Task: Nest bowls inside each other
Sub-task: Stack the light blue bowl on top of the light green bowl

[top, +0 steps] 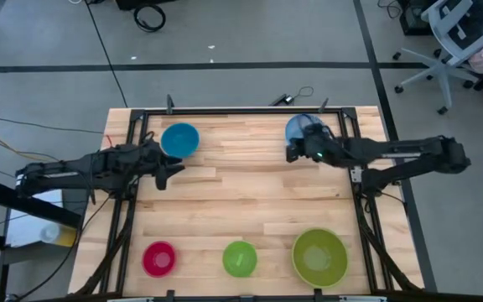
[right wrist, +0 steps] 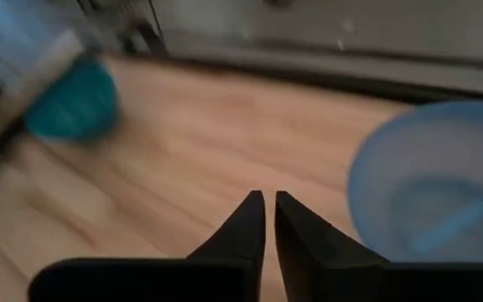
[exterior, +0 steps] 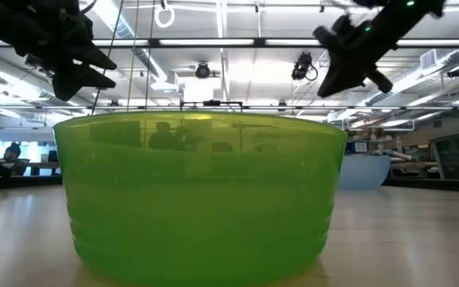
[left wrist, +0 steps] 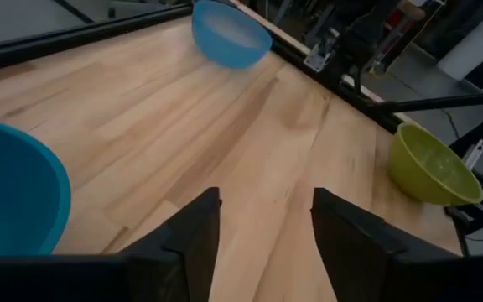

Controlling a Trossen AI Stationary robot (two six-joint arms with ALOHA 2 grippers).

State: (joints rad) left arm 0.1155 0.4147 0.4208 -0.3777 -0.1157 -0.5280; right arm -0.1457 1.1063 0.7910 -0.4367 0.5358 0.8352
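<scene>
Five bowls sit on the wooden table [top: 250, 193] as we look straight down on it: the cyan-blue bowl [top: 179, 139] near the far left, the pale blue bowl [top: 301, 129] near the far right, and along the near edge the red-pink bowl [top: 159, 258], the small green bowl [top: 240, 258] and the large lime-green bowl [top: 319, 256], well apart from one another. We see the left gripper [top: 171, 170] just beside the cyan-blue bowl, on its near side and clear of it; in its own wrist view the two dark fingers [left wrist: 193, 239] stand spread apart with bare wood between them and nothing held, the cyan-blue bowl [left wrist: 11, 201] close to one side. The right gripper [top: 294, 153] hovers at the near rim of the pale blue bowl; from its wrist we find the fingertips [right wrist: 250, 220] almost together, a thin slit between them, gripping nothing, with the pale blue bowl [right wrist: 430, 184] just off to one side. From table height, the small green bowl [exterior: 200, 195] fills our frame, both arms raised above it.
</scene>
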